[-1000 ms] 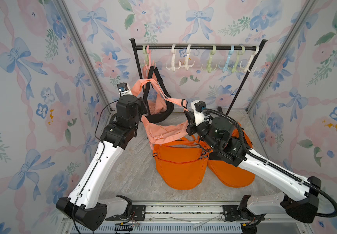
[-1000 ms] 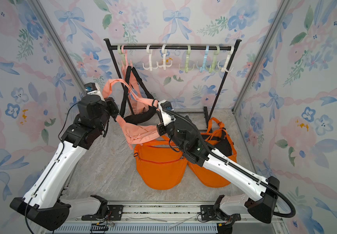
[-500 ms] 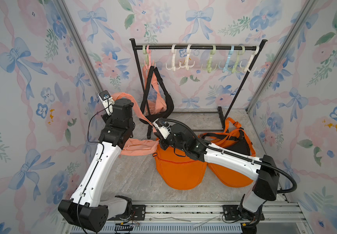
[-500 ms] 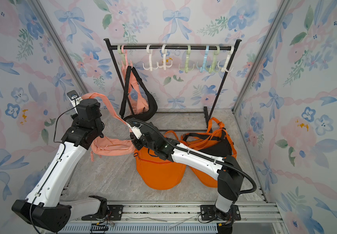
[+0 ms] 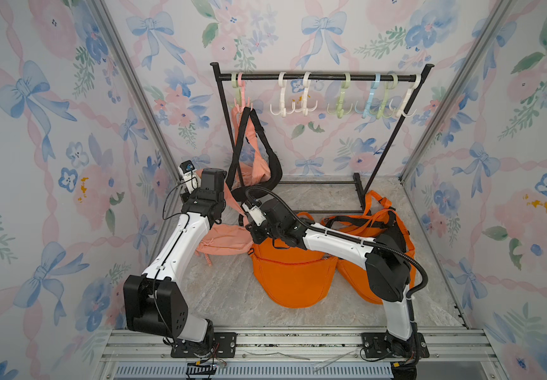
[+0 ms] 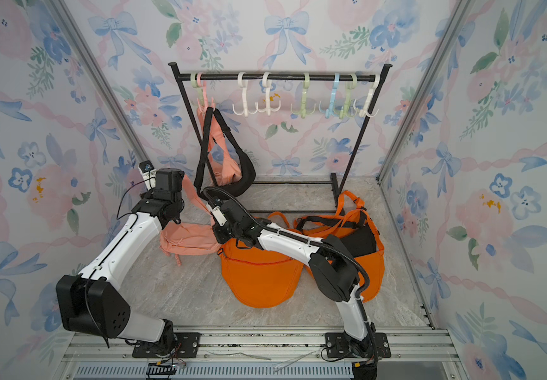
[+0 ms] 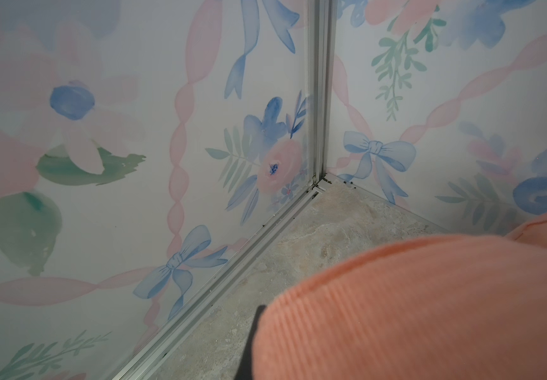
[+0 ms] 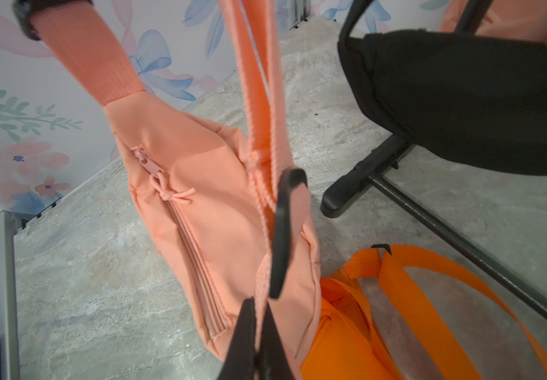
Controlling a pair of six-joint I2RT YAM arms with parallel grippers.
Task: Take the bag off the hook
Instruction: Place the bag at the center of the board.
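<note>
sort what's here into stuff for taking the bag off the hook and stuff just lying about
In the job: peach fabric sling bag, clamped by left gripper and right gripper; black metal rack with pastel plastic hooks.
Lying about: two orange fabric bags; black fabric bag and second peach bag hanging from the rack.

This is looking like a robotics lab cell dressed up as a closet. Floral, bow-print wallpaper panels [image 5: 35,164] are standing in aluminium frame posts [image 5: 133,85]. A black garment rack [image 5: 326,77] is carrying plastic hooks [image 5: 281,98] over a marble-patterned desk [image 5: 232,296]. Two white-and-black robot arms [image 5: 180,245] are sitting bolted to a slotted metal rail [image 5: 298,340] along the front edge.
</note>
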